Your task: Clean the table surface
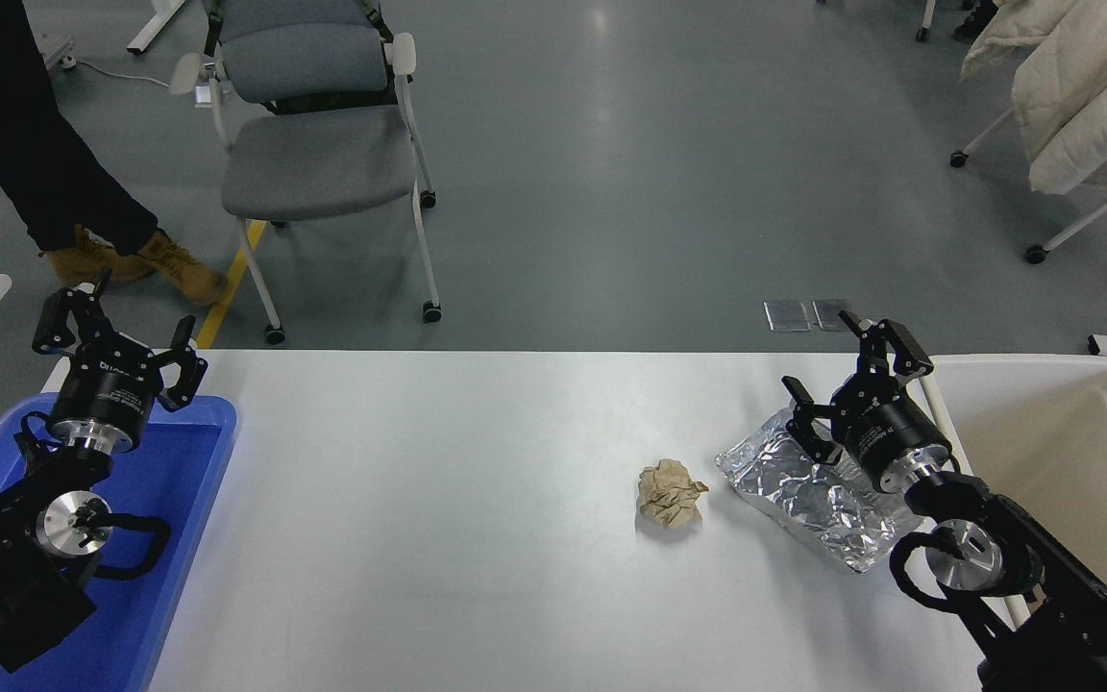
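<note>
The large smooth white rectangular table surface (438,538) fills the near half of the scene, carrying a crumpled tan paper ball (671,493) right of centre and a crushed silver foil tray (808,490) further right. Both look light and easily deformed; the foil's thin far rim seems the best hold. The right gripper (847,370), jaws spread, hangs over that rim. The left gripper (116,332), also spread, sits parked above a blue plastic tray (169,538) at left.

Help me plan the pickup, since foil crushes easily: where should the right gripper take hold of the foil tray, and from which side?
Judging by its pose, grip the raised rim of the foil tray at its far end, coming down from above. The tray lies flat and open-side up on the table surface, so only the thin rim fits between jaws. The right gripper, open, already hangs over that end.
</note>
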